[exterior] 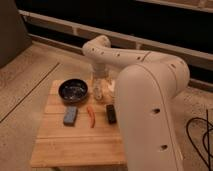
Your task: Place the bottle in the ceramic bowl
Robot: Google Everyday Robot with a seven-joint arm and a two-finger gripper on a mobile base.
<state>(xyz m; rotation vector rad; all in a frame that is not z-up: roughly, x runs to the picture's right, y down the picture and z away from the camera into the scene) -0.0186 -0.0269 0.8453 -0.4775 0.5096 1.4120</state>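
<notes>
The smooth plastic gripper [101,81] sat at the translucent bottle [99,92]. Beside it the ceramic bowl [73,90] shone glossy on the matt wooden table [80,145].

Your gripper [100,82] sits at frame centre; the gap leftward to the ceramic bowl [73,91] is open. The white cup [112,89] and robot arm [145,95] block its right side.
</notes>
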